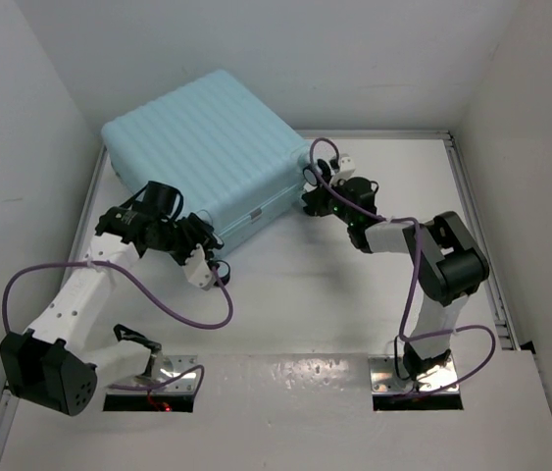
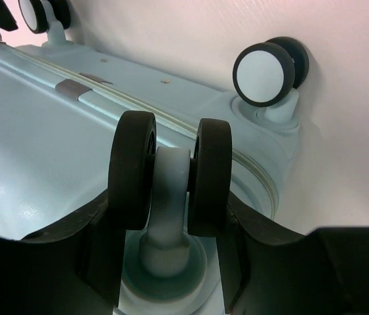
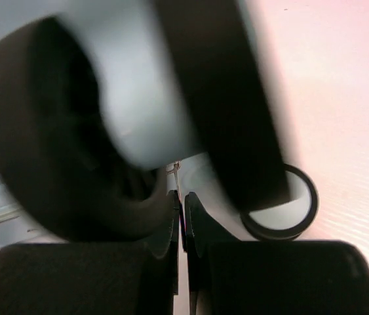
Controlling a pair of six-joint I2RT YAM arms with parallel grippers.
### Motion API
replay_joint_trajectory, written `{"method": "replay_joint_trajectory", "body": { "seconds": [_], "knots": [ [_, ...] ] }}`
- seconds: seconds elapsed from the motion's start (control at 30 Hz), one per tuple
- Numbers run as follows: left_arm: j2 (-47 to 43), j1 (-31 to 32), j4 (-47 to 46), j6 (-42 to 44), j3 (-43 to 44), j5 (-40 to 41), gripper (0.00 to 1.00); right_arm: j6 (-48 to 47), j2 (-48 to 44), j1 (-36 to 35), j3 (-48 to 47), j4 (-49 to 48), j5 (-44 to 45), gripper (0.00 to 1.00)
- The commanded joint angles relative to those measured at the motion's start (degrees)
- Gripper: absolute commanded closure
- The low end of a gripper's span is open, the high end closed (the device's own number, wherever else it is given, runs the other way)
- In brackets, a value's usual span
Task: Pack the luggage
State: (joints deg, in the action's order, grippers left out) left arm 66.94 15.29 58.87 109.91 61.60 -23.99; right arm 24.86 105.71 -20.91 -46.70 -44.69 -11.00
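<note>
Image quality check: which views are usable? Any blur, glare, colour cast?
Top external: sharp, evenly lit, glare on the base plates. Left wrist: near wheel and luggage in focus. Right wrist: close-up wheel badly blurred, pink cast on the right.

Luggage (image 1: 197,147): pale light-blue shell with a pattern of parallel ribs. Wheels (image 2: 263,72): black tyres, white hub faces, pale blue forks. Tabletop (image 1: 305,294): white. Left arm (image 1: 70,299) and right arm (image 1: 452,260): white and black. Cables (image 1: 189,318): purple.
</note>
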Motion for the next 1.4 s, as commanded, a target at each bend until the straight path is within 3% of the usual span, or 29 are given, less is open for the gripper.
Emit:
{"method": "replay_joint_trajectory", "body": {
  "seconds": [0.0,0.4,0.7,1.07,1.27,1.37],
  "knots": [
    [5.21,-4.04,3.00,0.75,-2.72,11.24,1.00,0.79,1.51,6.92,0.56,6.63,10.83,1.00],
    [13.12,-12.03,-1.48,10.41,-1.05,17.40,1.00,-0.51,7.32,13.52,-6.56,5.05,9.16,1.00],
    [20.77,-13.70,-4.29,15.42,3.08,20.90,1.00,-5.60,12.06,17.30,-15.26,5.49,6.00,1.00],
    [27.63,-13.71,-6.66,16.48,8.44,22.85,1.00,-11.94,25.31,17.39,-35.27,2.42,6.52,1.00],
    [29.91,-13.71,-8.59,16.48,10.72,20.82,1.00,-7.21,34.19,17.13,-45.66,-1.54,-0.23,1.00],
    [29.92,-13.71,-10.26,16.48,10.73,19.68,1.00,-3.34,41.29,16.16,-55.75,-0.24,-1.56,1.00]
  ]
}}
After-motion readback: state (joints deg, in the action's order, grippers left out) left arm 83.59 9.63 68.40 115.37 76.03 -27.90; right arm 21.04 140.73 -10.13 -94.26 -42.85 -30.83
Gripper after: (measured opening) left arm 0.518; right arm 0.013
